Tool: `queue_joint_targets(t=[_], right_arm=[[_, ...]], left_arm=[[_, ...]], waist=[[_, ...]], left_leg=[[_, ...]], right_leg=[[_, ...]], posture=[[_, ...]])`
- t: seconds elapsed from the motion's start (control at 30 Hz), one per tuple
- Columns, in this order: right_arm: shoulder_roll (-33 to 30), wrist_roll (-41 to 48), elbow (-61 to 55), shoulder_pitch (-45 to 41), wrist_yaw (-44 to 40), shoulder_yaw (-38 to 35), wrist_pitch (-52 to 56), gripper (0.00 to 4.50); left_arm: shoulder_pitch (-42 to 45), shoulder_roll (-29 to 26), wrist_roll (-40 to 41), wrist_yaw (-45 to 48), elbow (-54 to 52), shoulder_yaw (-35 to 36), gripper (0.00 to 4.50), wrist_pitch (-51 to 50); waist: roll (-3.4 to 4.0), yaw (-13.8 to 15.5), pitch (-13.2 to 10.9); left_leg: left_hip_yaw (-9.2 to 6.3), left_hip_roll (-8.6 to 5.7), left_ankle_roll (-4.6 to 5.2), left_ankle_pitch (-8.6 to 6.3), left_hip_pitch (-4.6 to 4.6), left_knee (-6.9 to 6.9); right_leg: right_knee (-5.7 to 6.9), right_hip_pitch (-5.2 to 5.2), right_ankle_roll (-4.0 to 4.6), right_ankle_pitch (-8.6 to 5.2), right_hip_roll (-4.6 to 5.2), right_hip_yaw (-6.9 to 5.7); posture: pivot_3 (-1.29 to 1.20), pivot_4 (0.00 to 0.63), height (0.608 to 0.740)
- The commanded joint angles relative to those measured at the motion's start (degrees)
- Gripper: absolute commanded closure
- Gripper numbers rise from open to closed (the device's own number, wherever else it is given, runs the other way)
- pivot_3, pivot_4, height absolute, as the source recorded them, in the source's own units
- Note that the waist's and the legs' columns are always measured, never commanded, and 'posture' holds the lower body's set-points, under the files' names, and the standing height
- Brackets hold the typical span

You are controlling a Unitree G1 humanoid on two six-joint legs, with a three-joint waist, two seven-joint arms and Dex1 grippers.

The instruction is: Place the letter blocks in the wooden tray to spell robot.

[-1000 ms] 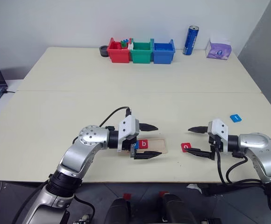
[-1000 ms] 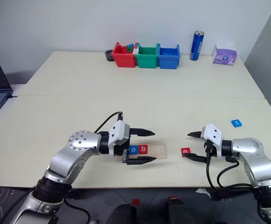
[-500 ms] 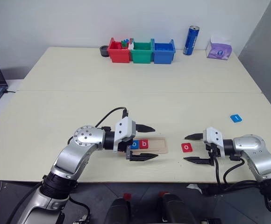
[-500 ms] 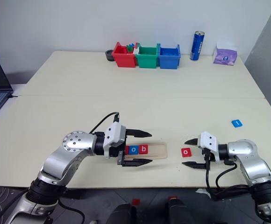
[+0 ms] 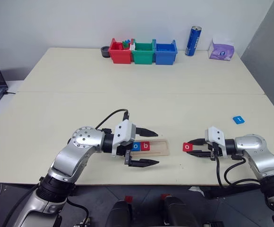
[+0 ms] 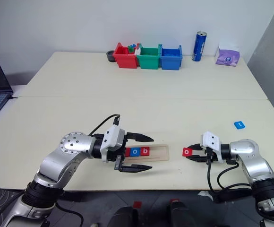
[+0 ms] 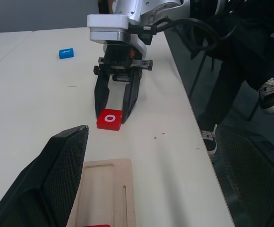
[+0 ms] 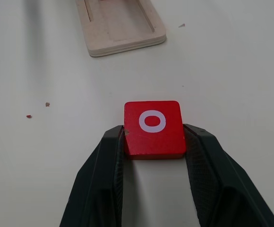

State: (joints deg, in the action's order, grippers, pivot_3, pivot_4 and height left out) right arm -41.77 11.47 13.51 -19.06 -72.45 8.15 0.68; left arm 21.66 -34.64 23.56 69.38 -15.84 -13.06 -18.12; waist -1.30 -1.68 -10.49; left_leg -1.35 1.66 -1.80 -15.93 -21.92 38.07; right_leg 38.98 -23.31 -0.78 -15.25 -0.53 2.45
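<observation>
I'm looking at the right gripper (image 8: pixel 153 142) first: its two black fingers (image 8: pixel 104 179) are pressing on either side of the red o tile (image 8: pixel 153 127), which is lying flat on the table (image 5: pixel 127 90) with its near half between the tips and its far half sticking out past them. I'm judging this a clamp on the tile, not yet a lift. From the fingers, the tray (image 8: pixel 120 26) is lying straight ahead at twelve o'clock, its long axis running on in nearly the same line, open end nearest, well apart. In the head view the tray (image 5: pixel 161 147) is sitting at nine o'clock from the tile, with r, o and b already seated toward its far end, so the next free slot is facing this hand. The right arm is nearer by far; it is lying low over the table, gripper pointing across toward the tray and slightly down.

The left gripper (image 5: pixel 144 146) is hovering over the tray's filled end, fingers wide apart, holding nothing. The blue t tile (image 5: pixel 238 119) is waiting at two o'clock from the right hand, well clear.
</observation>
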Motion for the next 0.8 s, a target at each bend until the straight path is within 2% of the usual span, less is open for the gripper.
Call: queue_joint_targets(t=[0.03,0.3,0.5,0.8], right_arm=[[0.09,0.91,-2.12,-0.95,-0.21,-0.74,1.41,3.05],[5.73,3.43,-15.41,-4.47,3.58,2.20,13.32,3.05],[10.89,-0.26,-13.32,-10.64,5.51,7.92,14.81,3.05],[12.08,-3.42,-7.85,-13.68,4.03,11.03,11.49,3.05]], left_arm=[[0.77,-0.42,0.82,0.30,-1.10,1.54,0.00,1.19],[-0.55,-6.11,1.02,2.95,4.65,8.16,0.00,4.44],[-2.30,-9.26,1.15,5.31,6.68,10.56,0.00,6.56],[-4.34,-9.06,0.69,3.89,5.06,10.50,0.00,6.95]], waist=[[0.00,0.00,0.00],[0.05,-0.37,-0.03],[0.05,0.03,-0.03],[0.04,0.09,-0.03]], left_leg=[[0.00,0.00,0.00,0.00,0.00,0.00],[-0.09,0.12,0.00,0.00,0.07,-0.01],[-0.05,0.07,0.00,0.00,0.01,0.00],[-0.06,0.01,0.00,0.00,-0.07,0.00]], right_leg=[[0.00,0.00,0.00,0.00,0.00,0.00],[0.08,-0.01,0.02,0.00,-0.12,-0.01],[0.01,-0.02,0.02,0.00,-0.06,-0.07],[0.01,-0.03,0.02,0.00,0.13,-0.14]], posture=[[0.00,0.150,0.740],[0.00,0.150,0.740],[0.00,0.150,0.740],[0.00,0.150,0.740]])
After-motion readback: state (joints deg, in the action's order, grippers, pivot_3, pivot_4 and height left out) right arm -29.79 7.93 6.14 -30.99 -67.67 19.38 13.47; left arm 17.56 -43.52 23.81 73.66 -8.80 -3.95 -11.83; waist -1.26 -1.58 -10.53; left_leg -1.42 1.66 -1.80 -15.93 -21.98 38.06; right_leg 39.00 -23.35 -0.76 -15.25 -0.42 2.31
